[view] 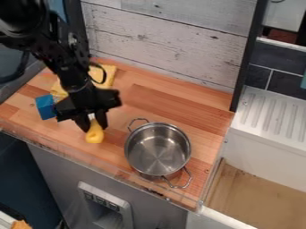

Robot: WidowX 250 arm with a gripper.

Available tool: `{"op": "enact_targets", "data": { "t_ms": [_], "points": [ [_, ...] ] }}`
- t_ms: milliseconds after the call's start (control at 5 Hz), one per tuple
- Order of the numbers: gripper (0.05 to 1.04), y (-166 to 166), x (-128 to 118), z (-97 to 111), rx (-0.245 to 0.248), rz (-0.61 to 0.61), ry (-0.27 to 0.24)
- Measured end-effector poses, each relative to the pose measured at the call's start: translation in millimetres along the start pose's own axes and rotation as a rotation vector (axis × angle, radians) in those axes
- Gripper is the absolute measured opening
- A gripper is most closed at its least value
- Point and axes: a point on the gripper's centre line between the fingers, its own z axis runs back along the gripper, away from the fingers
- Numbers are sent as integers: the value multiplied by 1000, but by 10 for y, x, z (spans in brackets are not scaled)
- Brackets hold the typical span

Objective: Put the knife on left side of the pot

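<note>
Yellow is the fat end of the knife (94,135), and it pokes out from under my gripper (93,125). My two fingers are on each side of the knife, and it looks like I am pinching it near its pale part. The knife is over the wooden counter (203,118), on the left side of the pot (158,154) as the camera sees it. There is a bit of wood between them, so they do not touch. The yellow end points to the front edge of the counter.

I think the moving part is almost done, and now I am at the putting-down part. The knife looks low, but I can't tell if all of it is on the wood. Next I should make sure it sits flat, then open my fingers gently and go straight up. If I pull away too fast, the knife could stick to a finger and turn. I should not swing toward the pot, because I could bump its near handle (138,120). The blue block (44,106) is close to my other side, so I should mind that too.
</note>
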Motion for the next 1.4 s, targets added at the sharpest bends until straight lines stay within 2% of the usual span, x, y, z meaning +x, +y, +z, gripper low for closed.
{"op": "enact_targets", "data": {
  "t_ms": [200,400,600,1000,1200,1400],
  "points": [
    [328,54,-33,-136,37,3,11],
    [328,18,-38,-155,43,-17,11],
    [404,-7,-63,-165,53,-18,18],
    [975,-59,-165,-124,52,-17,53],
    [1009,-120,-126,48,18,-7,28],
    [1003,-207,-68,278,-31,2,-3]
  ]
}}
